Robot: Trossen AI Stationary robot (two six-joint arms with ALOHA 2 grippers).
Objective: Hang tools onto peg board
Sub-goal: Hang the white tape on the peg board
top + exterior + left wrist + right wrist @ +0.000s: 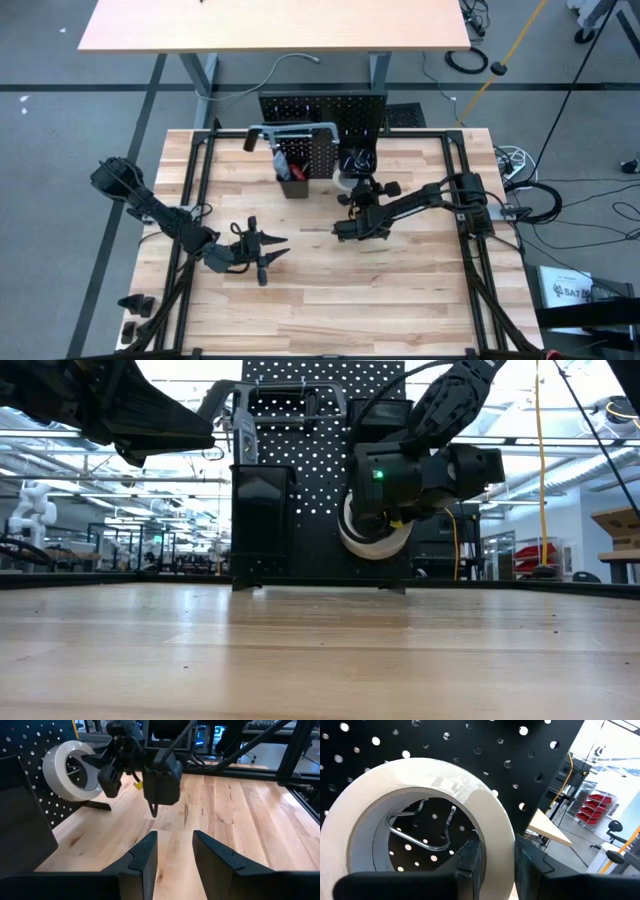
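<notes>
The peg board (320, 118) stands upright at the table's far edge. A grey hacksaw (290, 130) hangs along its top, and a black bin (292, 183) on it holds a red-handled tool (281, 166). My right gripper (497, 865) is shut on the white tape roll (375, 542), close in front of the board. A wire hook (417, 837) shows through the roll's hole. My left gripper (172, 852) hovers open over the table's left half (255, 250) with nothing between its fingers. My right gripper pinches the tape roll's ring wall (495, 837), with one finger (470, 862) inside the hole and one finger (532, 867) outside. The fingers come level from the near side, pointing at the board. The roll stands on edge with its hole facing the board, clear of the table. I cannot tell whether it touches the hook.
A second black bin (385, 410) sits on the board behind my right arm. Black frame rails (190, 200) run along the table's left and right sides. Bare wood lies between the board and the near edge.
</notes>
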